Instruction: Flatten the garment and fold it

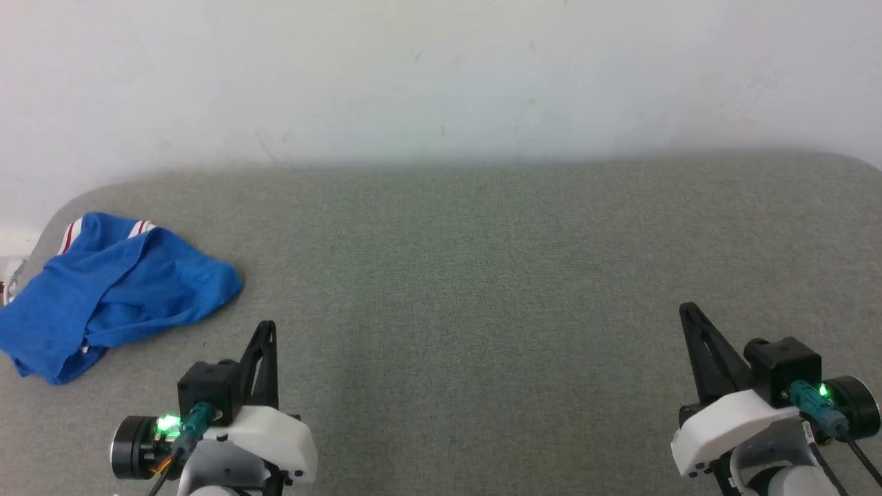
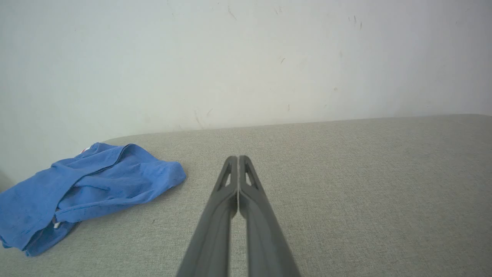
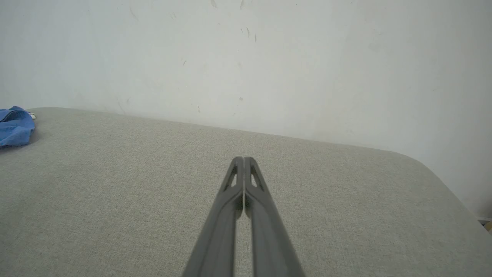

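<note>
Left gripper (image 1: pixel 267 331) and right gripper (image 1: pixel 688 313): fingers pressed together, holding nothing, over the grey fabric surface (image 1: pixel 482 289). The garment (image 1: pixel 117 289), crumpled, lies near the left gripper's outer side, untouched, well apart from the right gripper.

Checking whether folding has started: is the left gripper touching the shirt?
Apart. Left wrist view shows bare grey surface between the shut left gripper and the crumpled shirt.

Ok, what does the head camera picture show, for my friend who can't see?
A crumpled blue garment lies at the far left of a grey fabric surface against a white wall. The robot's left hand and right hand, both shut, sit near the bottom corners, holding nothing.
</note>
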